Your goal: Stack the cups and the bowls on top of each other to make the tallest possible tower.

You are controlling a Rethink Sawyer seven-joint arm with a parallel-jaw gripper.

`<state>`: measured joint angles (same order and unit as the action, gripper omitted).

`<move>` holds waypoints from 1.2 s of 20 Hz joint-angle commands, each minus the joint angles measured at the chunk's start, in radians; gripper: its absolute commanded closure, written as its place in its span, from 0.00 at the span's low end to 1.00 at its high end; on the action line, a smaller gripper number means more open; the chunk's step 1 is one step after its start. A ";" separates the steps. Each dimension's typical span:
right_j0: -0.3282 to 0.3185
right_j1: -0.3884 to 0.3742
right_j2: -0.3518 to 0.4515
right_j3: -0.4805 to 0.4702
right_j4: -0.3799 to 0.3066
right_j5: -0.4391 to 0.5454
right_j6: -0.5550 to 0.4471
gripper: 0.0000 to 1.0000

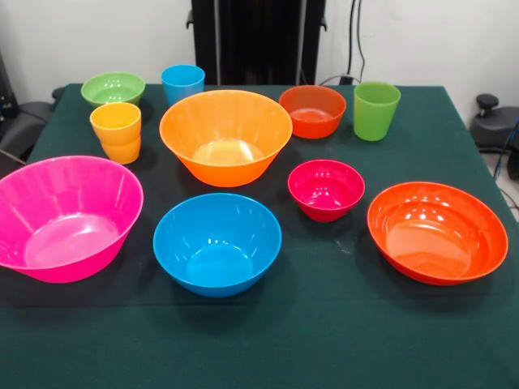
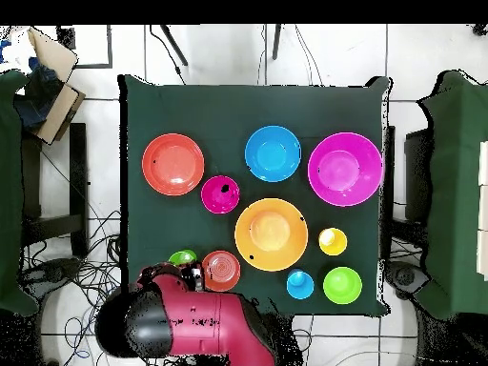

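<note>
All pieces stand upright and apart on the green table (image 1: 324,340); nothing is stacked. Near row: big pink bowl (image 1: 65,219), medium blue bowl (image 1: 217,243), wide red-orange bowl (image 1: 438,232). Middle: yellow-orange cup (image 1: 116,131), big orange bowl (image 1: 225,136), small magenta bowl (image 1: 326,189). Far row: small green bowl (image 1: 113,87), blue cup (image 1: 182,83), small orange-red bowl (image 1: 312,111), green cup (image 1: 376,109). The front view shows no arm. In the overhead view my red arm (image 2: 200,329) is drawn back; its end (image 2: 170,278) lies at the table edge by the green cup (image 2: 182,258).
The black pedestal (image 1: 258,40) stands behind the table's far edge. Dark chairs (image 2: 52,181) flank the table, cables lie on the floor, and a cardboard box (image 2: 52,57) sits at the overhead view's upper left.
</note>
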<state>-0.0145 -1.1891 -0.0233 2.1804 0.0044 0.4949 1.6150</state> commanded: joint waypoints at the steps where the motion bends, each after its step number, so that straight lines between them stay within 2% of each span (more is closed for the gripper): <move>1: -0.041 0.149 0.075 0.069 -0.031 -0.204 0.129 0.00; 8: -0.045 0.214 0.082 0.072 -0.042 -0.301 0.139 0.00; 24: -0.027 0.277 0.063 0.064 -0.054 -0.393 0.147 0.00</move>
<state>-0.0434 -0.9745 -0.0226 2.1943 0.0027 0.1801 1.6157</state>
